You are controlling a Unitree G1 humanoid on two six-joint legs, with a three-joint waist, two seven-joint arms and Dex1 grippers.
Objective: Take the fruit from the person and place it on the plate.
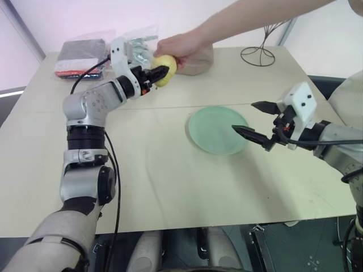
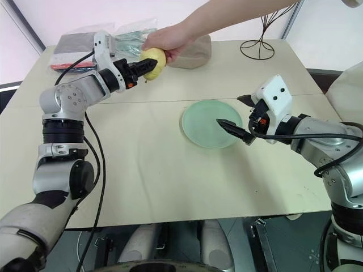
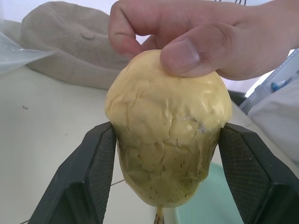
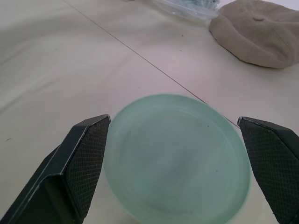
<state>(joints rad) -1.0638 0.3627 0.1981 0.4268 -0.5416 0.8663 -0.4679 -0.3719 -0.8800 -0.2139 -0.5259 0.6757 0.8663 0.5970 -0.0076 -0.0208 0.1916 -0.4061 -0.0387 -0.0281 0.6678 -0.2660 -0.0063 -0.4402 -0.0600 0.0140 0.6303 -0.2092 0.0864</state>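
A yellow, bumpy fruit (image 1: 165, 65) hangs above the far side of the table, pinched from above by the person's hand (image 1: 184, 46). My left gripper (image 1: 159, 73) is shut on the fruit; in the left wrist view both pads press against the sides of the fruit (image 3: 167, 140) while the person's fingers (image 3: 187, 51) still hold its top. The pale mint-green plate (image 1: 218, 130) lies flat at the table's middle. Beside its right rim my right gripper (image 1: 258, 122) hovers open; the right wrist view looks between its fingers onto the plate (image 4: 175, 161), and nothing is in it.
A tan cap (image 1: 199, 62) lies behind the fruit. Clear plastic bags and a dark packet (image 1: 82, 55) sit at the table's far left corner. A black wire stand (image 1: 258, 54) is at the far right. A black cable (image 1: 113, 187) runs along my left arm.
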